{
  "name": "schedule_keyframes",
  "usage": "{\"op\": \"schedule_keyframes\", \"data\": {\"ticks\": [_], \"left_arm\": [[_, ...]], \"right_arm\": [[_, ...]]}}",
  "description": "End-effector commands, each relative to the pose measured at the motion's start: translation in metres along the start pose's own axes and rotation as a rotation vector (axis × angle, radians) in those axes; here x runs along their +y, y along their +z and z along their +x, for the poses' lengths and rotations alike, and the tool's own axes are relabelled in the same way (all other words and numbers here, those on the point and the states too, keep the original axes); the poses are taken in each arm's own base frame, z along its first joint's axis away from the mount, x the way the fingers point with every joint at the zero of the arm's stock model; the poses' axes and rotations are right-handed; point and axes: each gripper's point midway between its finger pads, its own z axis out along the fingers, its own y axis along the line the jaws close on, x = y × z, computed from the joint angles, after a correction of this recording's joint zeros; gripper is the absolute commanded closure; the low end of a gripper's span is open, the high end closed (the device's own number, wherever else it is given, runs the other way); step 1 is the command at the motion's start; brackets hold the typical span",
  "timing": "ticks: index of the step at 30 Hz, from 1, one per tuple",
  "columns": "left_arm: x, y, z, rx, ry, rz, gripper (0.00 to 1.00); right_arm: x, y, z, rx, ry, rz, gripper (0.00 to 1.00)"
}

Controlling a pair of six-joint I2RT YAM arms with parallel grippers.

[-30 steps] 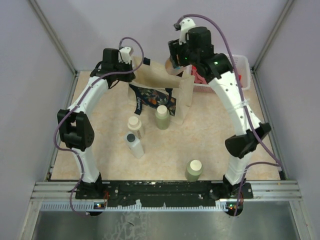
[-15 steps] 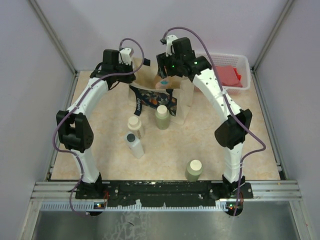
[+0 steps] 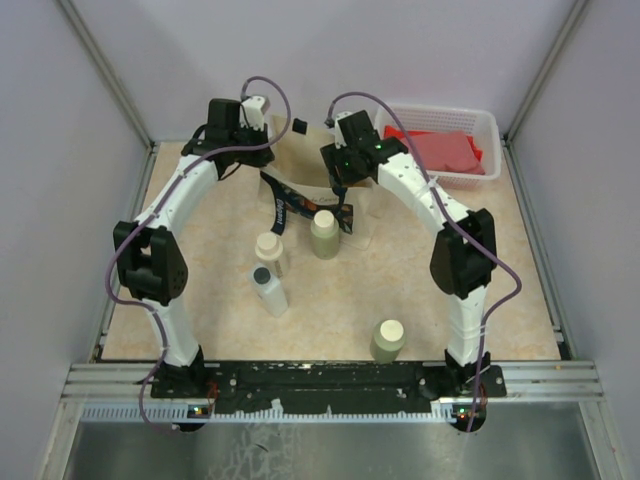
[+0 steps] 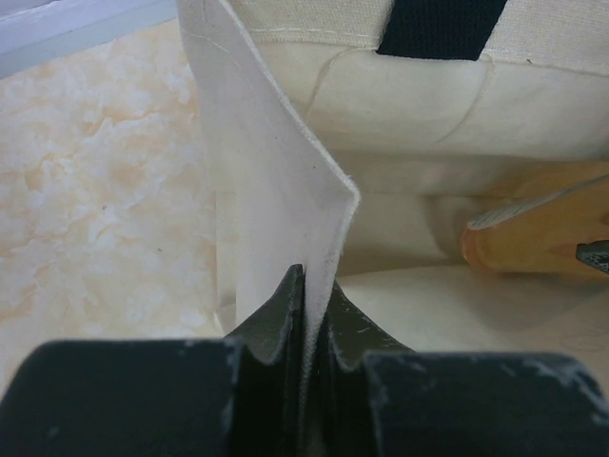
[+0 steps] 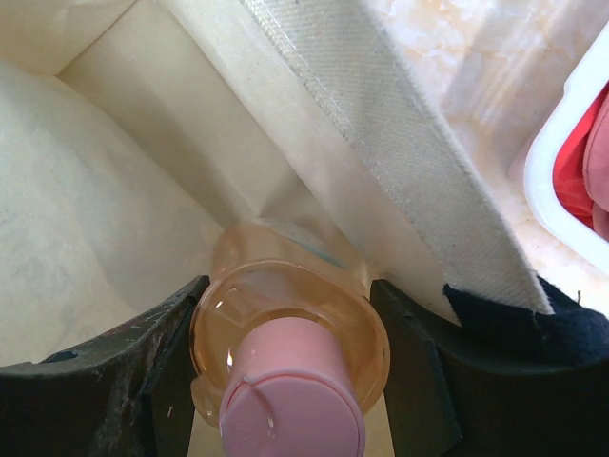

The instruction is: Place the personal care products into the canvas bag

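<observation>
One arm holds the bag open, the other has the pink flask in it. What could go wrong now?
The left gripper pinches only a thin edge of the canvas bag; if the cloth slips, the mouth might sag shut. The right gripper holds the peach-pink flask inside the bag with the navy handle right beside one finger, so it might snag when pulling out. An olive-green bottle stands close to the bag's front and could topple if the bag shifts.

We're looking at a peach-marbled desk, pale lilac walls standing behind it and to both sides, grey metal posts at its far corners, an aluminium rail along its near edge.
</observation>
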Motion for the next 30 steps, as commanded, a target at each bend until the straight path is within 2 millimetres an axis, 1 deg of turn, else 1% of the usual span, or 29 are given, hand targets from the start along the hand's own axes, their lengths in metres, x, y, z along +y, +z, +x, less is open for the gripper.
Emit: {"op": "schedule_keyframes", "data": {"ticks": [1,5,8,11,15,22,25,27,29,30], "left_arm": [[-0.003,-0.010,-0.015,-0.028,0.024,0.004,1.00],[-0.002,-0.010,-0.015,-0.027,0.026,-0.001,1.00],[-0.002,-0.008,-0.015,-0.025,0.025,0.003,1.00],[-0.003,-0.007,-0.016,-0.026,0.022,0.008,1.00],[-0.003,-0.007,-0.018,-0.030,0.020,0.011,1.00],[-0.003,-0.006,-0.017,-0.031,0.013,0.009,1.00],[-0.003,-0.006,-0.016,-0.030,0.010,0.010,1.00],[-0.004,-0.006,-0.016,-0.031,0.009,0.012,1.00],[-0.004,-0.006,-0.016,-0.029,0.009,0.012,1.00],[-0.004,-0.006,-0.015,-0.029,0.009,0.013,1.00]], "right_arm": [[-0.019,-0.046,-0.050,-0.165,0.037,0.059,1.00],[-0.037,-0.049,-0.039,-0.097,0.039,0.110,1.00],[-0.044,-0.048,-0.027,-0.028,0.029,0.122,1.00],[-0.044,-0.039,-0.016,0.017,0.018,0.107,1.00],[-0.038,-0.023,-0.004,0.054,0.014,0.068,1.00],[-0.034,-0.002,0.010,0.068,0.016,0.050,1.00],[-0.034,0.003,0.015,0.076,0.015,0.050,0.92],[-0.034,0.005,0.018,0.082,0.013,0.052,0.80],[-0.034,0.007,0.022,0.090,0.011,0.052,0.72],[-0.035,0.008,0.022,0.093,0.010,0.053,0.66]]}}
